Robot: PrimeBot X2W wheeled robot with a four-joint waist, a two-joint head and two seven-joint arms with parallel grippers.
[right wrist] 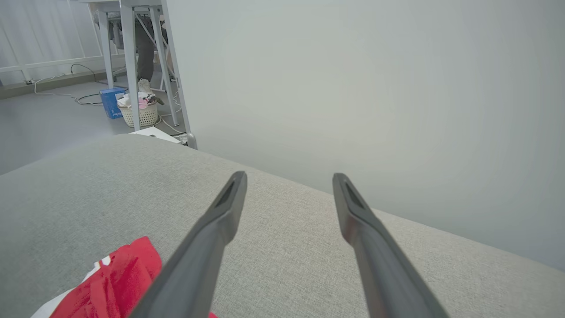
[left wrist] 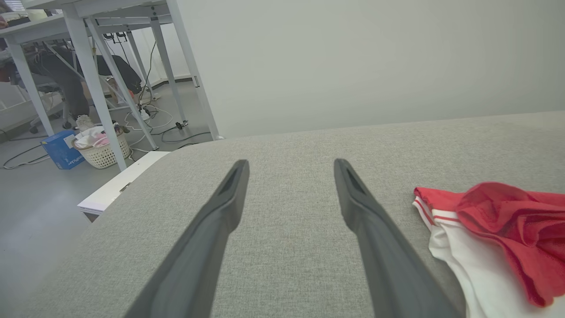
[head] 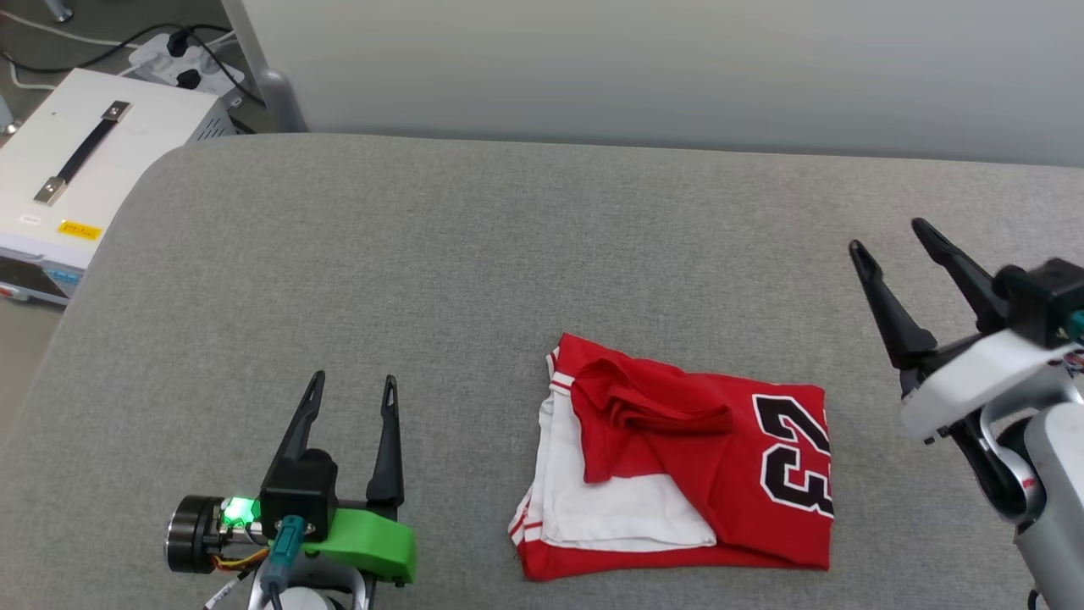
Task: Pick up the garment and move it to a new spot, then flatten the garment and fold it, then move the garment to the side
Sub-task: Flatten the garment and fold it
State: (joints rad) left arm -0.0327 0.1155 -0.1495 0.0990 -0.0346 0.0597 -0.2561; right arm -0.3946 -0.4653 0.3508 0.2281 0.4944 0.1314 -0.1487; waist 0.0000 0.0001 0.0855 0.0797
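Note:
The garment (head: 677,462) lies folded into a rough square on the grey padded table (head: 474,254), red with a black "23" at its right side and a white sleeve showing at the lower left. My left gripper (head: 351,385) stands open to the garment's left, apart from it, nothing between its fingers. My right gripper (head: 889,233) is open to the garment's right, raised and tilted, also holding nothing. The left wrist view has the garment (left wrist: 494,238) at its right edge; in the right wrist view the garment (right wrist: 114,282) sits at the lower left.
A white box with a black handle (head: 85,161) and a power strip with cables (head: 182,59) sit on the floor past the table's far left corner. A pale wall (head: 660,68) runs behind the table. Desk legs and a laundry basket (left wrist: 101,148) stand further off.

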